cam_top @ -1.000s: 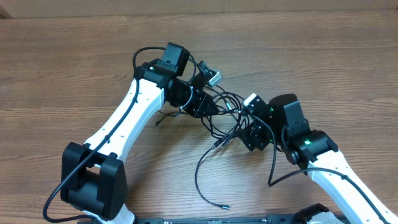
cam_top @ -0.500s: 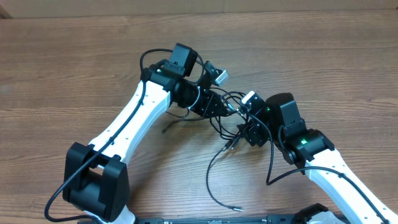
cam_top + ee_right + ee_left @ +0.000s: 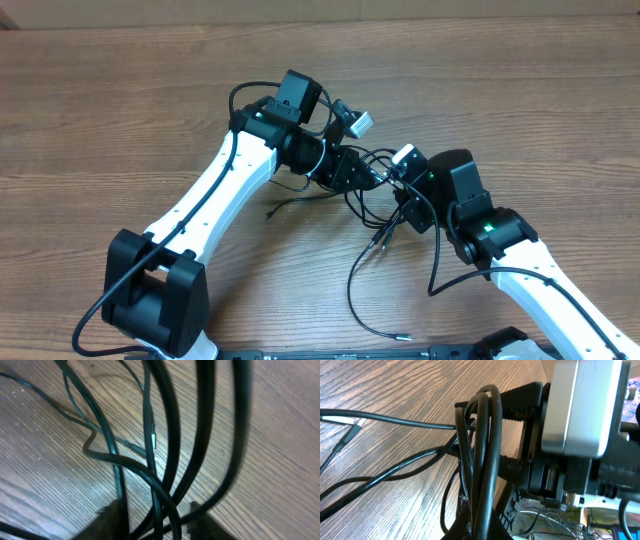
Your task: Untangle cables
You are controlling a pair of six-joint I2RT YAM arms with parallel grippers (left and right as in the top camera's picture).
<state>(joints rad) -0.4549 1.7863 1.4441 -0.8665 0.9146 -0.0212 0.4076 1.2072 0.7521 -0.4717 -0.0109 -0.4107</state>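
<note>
A tangle of thin black cables (image 3: 365, 170) hangs between my two grippers at the middle of the table. Loose ends trail left (image 3: 290, 205) and down to a plug (image 3: 400, 337). My left gripper (image 3: 362, 178) is shut on a bundle of cables (image 3: 482, 450), which rises from its fingers (image 3: 480, 530) in the left wrist view. My right gripper (image 3: 402, 198) sits just right of it. In the right wrist view its fingertips (image 3: 107, 522) stand apart, with several cables (image 3: 167, 435) running between them and wood showing in the gaps. One strand has a silver tip (image 3: 152, 440).
The right arm's wrist camera housing (image 3: 580, 410) fills the right of the left wrist view, very close. Both white arms (image 3: 210, 200) reach in from the near edge over the wooden table (image 3: 100, 100). Thick black arm wires loop at each wrist.
My right gripper's fingers have narrowed around the cables. The left gripper has shifted right with its bundle, and the trailing cable end has slid right along the table.
</note>
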